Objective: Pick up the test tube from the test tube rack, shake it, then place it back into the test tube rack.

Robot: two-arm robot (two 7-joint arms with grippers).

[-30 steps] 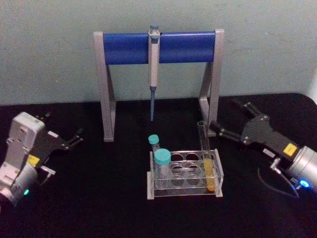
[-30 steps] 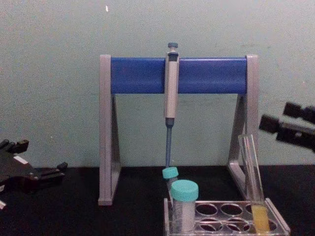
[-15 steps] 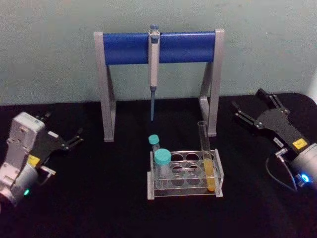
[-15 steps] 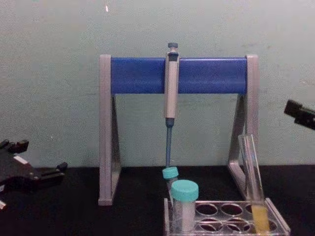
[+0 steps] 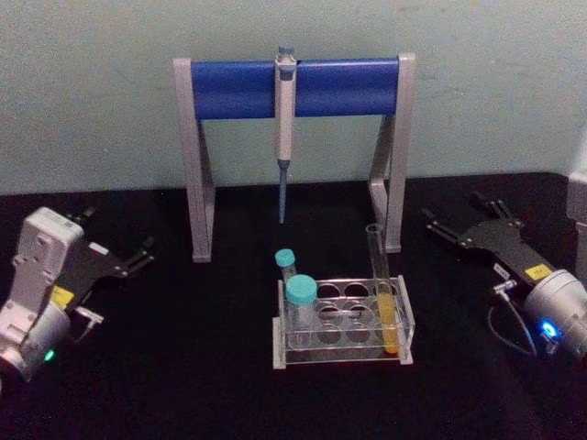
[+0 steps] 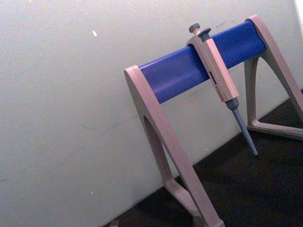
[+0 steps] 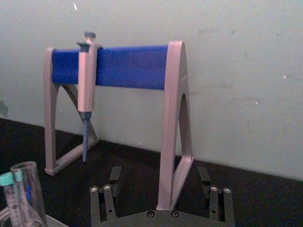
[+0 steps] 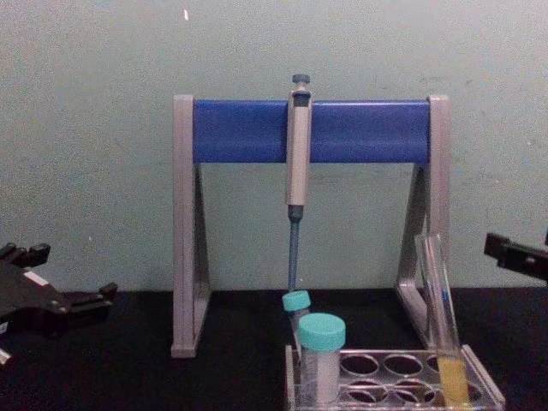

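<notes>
Currently long thin clear glass test tube (image 5: 381, 284) with yellow-orange liquid stands tilted in low clear plastic test tube rack (image 5: 343, 324), lower centre-right of head frame. Right tool (image 5: 461, 223) at right edge, fingers spread, holding nothing, well apart from tube. Left tool (image 5: 117, 252) parked at left edge, fingers spread. Risk: off-line approach clips leaning, uncapped tube, nudges rack, spills liquid.
</notes>
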